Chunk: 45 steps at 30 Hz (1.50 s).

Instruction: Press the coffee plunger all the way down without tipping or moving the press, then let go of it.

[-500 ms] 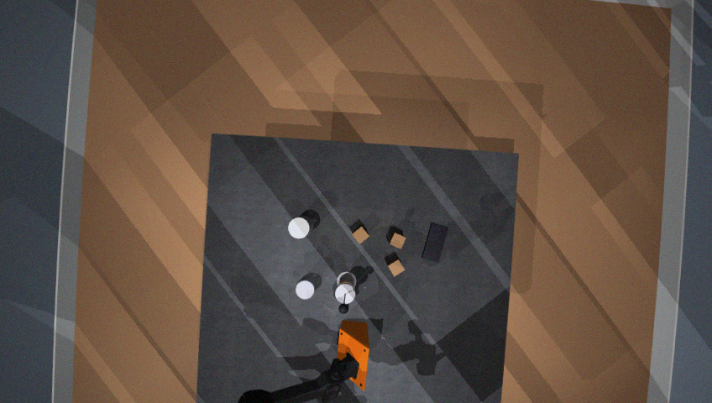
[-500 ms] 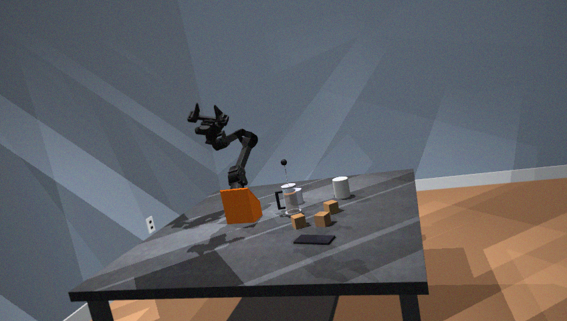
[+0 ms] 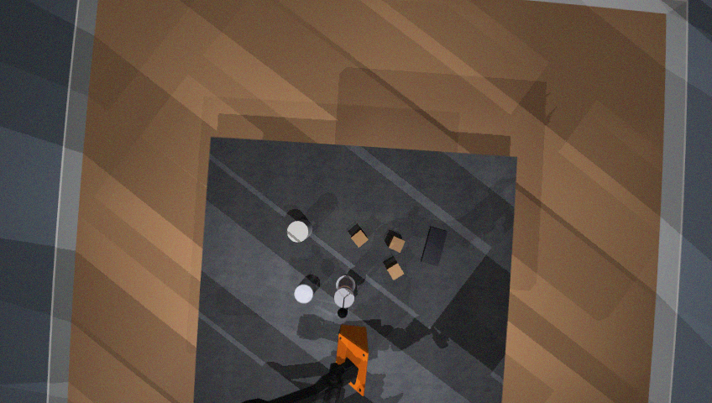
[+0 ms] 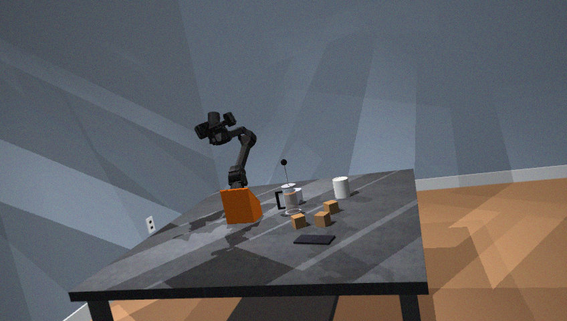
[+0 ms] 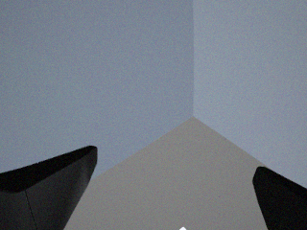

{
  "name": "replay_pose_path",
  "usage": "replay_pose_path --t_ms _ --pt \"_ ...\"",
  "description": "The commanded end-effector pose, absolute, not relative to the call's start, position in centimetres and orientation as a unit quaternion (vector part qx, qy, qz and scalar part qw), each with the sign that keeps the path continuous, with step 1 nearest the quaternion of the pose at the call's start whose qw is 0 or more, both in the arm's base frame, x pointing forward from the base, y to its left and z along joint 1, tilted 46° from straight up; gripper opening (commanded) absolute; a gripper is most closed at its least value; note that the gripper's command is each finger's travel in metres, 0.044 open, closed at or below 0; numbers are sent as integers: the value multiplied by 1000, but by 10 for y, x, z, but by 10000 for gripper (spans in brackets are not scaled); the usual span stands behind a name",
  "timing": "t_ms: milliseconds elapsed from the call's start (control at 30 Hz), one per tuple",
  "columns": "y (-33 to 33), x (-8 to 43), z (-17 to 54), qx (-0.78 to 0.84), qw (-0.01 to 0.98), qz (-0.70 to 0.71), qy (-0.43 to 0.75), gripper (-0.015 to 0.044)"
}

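The coffee press (image 3: 344, 296) (image 4: 290, 202) stands upright on the dark table, a glass body with a pale lid and a black side handle (image 4: 278, 200). Its plunger is up: the black knob (image 3: 342, 312) (image 4: 283, 162) stands high above the lid on a thin rod. My gripper (image 4: 214, 124) (image 5: 178, 165) is open, with nothing between its fingers. It is raised above the orange base, higher than the knob and well away from the press. The wrist view shows only walls and a plain grey-brown surface beyond the fingers, no press. The fingers cannot be made out in the top view.
A small white cylinder (image 3: 303, 293) (image 4: 298, 195) stands close beside the press. A larger white cylinder (image 3: 297, 231) (image 4: 341, 187) is farther off. Three wooden cubes (image 3: 395, 270) (image 4: 322, 219) and a flat dark slab (image 3: 433, 245) (image 4: 314, 239) lie beyond the press. The orange block (image 3: 353, 339) (image 4: 241, 206) is at the arm's base.
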<state>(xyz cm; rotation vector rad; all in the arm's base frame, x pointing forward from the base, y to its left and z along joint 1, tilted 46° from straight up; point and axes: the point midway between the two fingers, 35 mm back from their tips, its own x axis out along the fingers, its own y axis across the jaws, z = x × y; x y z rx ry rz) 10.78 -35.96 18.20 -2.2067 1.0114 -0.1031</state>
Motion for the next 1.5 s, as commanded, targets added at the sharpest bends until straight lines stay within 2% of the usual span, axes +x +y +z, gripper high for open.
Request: replay_pose_path --t_ms 0,267,500,700,967,1467 --pt "-312 160 138 -690 664 24 288 440" --pt "-249 193 125 -435 865 98 228 440" --pt "-192 210 134 -164 951 164 204 440" --pt "-148 217 155 60 954 214 202 440" --pt "-106 225 192 323 886 248 220 440" --pt "-65 221 148 331 884 243 224 440"
